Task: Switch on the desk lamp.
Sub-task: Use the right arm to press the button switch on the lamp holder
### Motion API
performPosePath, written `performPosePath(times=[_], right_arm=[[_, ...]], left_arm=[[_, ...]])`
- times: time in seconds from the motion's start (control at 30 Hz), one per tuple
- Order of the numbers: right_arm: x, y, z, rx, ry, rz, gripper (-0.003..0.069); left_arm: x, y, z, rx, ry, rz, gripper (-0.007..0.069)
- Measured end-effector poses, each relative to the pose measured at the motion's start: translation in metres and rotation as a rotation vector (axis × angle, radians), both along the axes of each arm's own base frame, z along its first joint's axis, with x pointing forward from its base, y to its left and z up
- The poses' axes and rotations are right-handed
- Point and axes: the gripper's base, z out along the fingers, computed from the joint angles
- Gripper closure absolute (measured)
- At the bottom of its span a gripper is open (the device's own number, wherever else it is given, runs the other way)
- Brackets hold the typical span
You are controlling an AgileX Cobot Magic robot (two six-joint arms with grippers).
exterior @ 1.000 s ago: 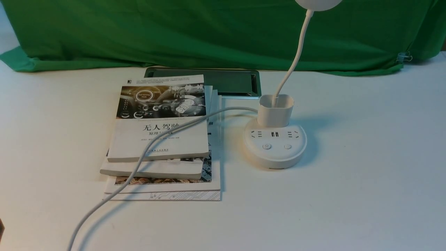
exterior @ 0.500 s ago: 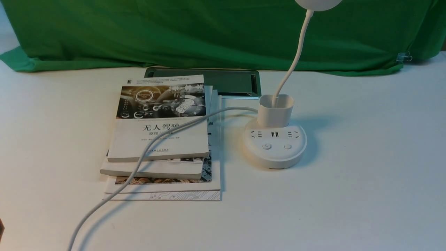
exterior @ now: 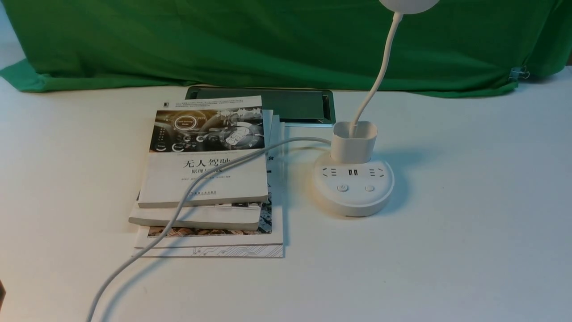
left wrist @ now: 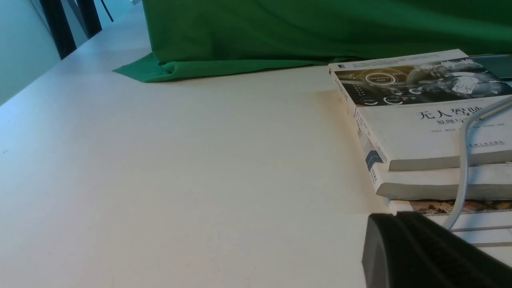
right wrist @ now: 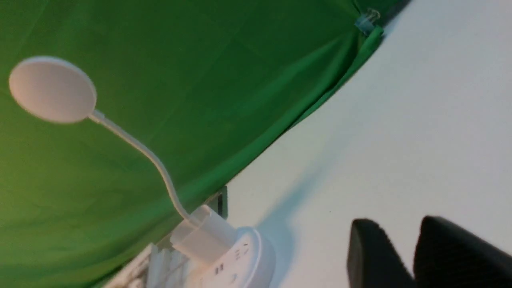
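The white desk lamp [exterior: 353, 190] stands right of centre on the table, unlit. Its round base carries two buttons [exterior: 342, 188], sockets and USB ports, and a square cup [exterior: 354, 141]. A thin gooseneck rises to the round head [exterior: 409, 3] at the top edge. It also shows in the right wrist view [right wrist: 236, 264]. Neither gripper shows in the front view. My left gripper [left wrist: 396, 218] is shut and empty, raised over the table, nearer the front than the books. My right gripper [right wrist: 400, 226] has a narrow gap between its tips, is empty, and sits over bare table apart from the lamp.
A stack of books [exterior: 205, 179] lies left of the lamp, with the lamp's white cord [exterior: 201, 183] running across it to the front left edge. A dark flat panel [exterior: 295, 105] lies behind the books. A green cloth [exterior: 268, 40] covers the back.
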Motion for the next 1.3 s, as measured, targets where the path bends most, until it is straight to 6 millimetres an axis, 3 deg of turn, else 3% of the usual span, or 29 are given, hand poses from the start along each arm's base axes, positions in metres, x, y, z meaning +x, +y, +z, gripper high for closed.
performPosePath(times=[0.07, 0.17, 0.2, 0.23, 0.27, 0.4, 0.43, 0.5, 0.53, 0.63, 0.67, 0.8, 0.87, 0.97, 1.3], right_arm=[[-0.002, 0.001, 0.018, -0.164, -0.028, 0.029, 0.0486], [-0.001, 0.003, 0.063, -0.43, -0.056, 0.064, 0.0606], [0.002, 0.004, 0.084, -0.527, -0.052, 0.075, 0.0624], [0.002, 0.004, 0.087, -0.543, -0.05, 0.077, 0.0625], [0.009, 0.005, 0.111, -0.648, -0.032, 0.092, 0.0629], [0.037, 0.008, 0.166, -0.849, 0.062, 0.167, 0.0629], [0.054, 0.009, 0.183, -0.892, 0.124, 0.214, 0.0629], [0.062, 0.011, 0.188, -0.902, 0.174, 0.251, 0.0629], [0.081, 0.014, 0.195, -0.916, 0.248, 0.319, 0.0629], [0.117, 0.03, 0.189, -0.942, 0.413, 0.511, 0.0629], [0.121, 0.035, 0.189, -0.95, 0.429, 0.547, 0.0629], [0.155, 0.068, 0.171, -1.0, 0.554, 0.77, 0.0629], [0.177, 0.094, 0.156, -1.027, 0.601, 0.882, 0.0629], [0.205, 0.122, 0.13, -1.039, 0.645, 0.962, 0.0629], [0.27, 0.161, 0.045, -1.048, 0.679, 0.973, 0.0629]], left_arm=[[0.0, 0.0, 0.0, 0.0, 0.0, 0.0, 0.0603], [0.0, 0.0, 0.0, 0.0, 0.0, 0.0, 0.0603], [0.0, 0.0, 0.0, 0.0, 0.0, 0.0, 0.0603], [0.0, 0.0, 0.0, 0.0, 0.0, 0.0, 0.0603], [0.0, 0.0, 0.0, 0.0, 0.0, 0.0, 0.0603], [0.0, 0.0, 0.0, 0.0, 0.0, 0.0, 0.0603], [0.0, 0.0, 0.0, 0.0, 0.0, 0.0, 0.0603], [0.0, 0.0, 0.0, 0.0, 0.0, 0.0, 0.0603], [0.0, 0.0, 0.0, 0.0, 0.0, 0.0, 0.0603], [0.0, 0.0, 0.0, 0.0, 0.0, 0.0, 0.0603], [0.0, 0.0, 0.0, 0.0, 0.0, 0.0, 0.0603], [0.0, 0.0, 0.0, 0.0, 0.0, 0.0, 0.0603], [0.0, 0.0, 0.0, 0.0, 0.0, 0.0, 0.0603], [0.0, 0.0, 0.0, 0.0, 0.0, 0.0, 0.0603], [0.0, 0.0, 0.0, 0.0, 0.0, 0.0, 0.0603]])
